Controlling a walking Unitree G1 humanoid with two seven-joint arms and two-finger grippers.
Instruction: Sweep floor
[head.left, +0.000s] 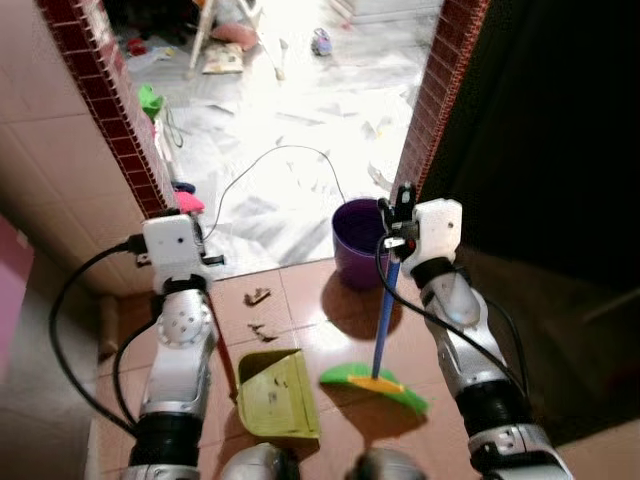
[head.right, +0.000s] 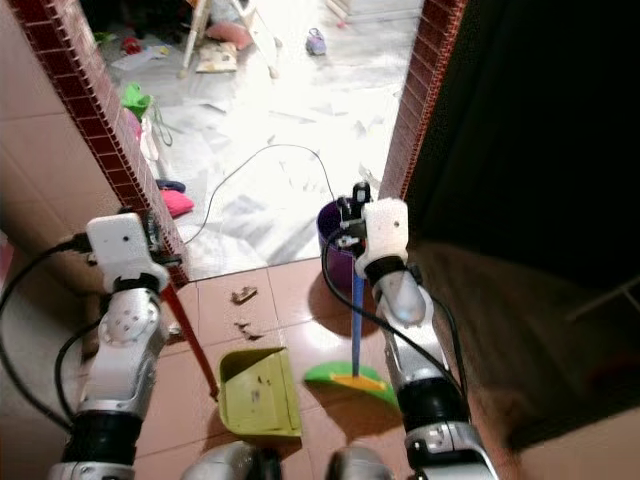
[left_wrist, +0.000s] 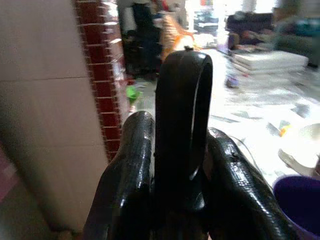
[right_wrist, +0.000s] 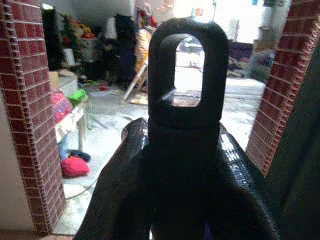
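The robot stood on a floor (head.left: 300, 290) of reddish tiles, in front of a doorway between two brick pillars. The right pincer (head.left: 400, 215) was closed on the top of the broom (head.left: 385, 320), whose blue stick went down to a green and yellow head lying on the tiles. In the right wrist view both fingers (right_wrist: 125, 190) pressed around the black end of the handle, which had a hole in it.

The left pincer (left_wrist: 180, 165) was closed on the dustpan handle (head.left: 222, 345), a red stick with a black loop at the end. The yellow-green dustpan (head.left: 277, 393) lay on the floor just left of the broom head, with some small dirt inside it.

A few pieces of debris (head.left: 258, 297) lay on the tiles ahead of the dustpan. A purple bucket (head.left: 357, 240) stood near the right pillar, behind the broom. A thin black cable (head.left: 270, 160) made a curve over the bright white floor beyond the doorway.
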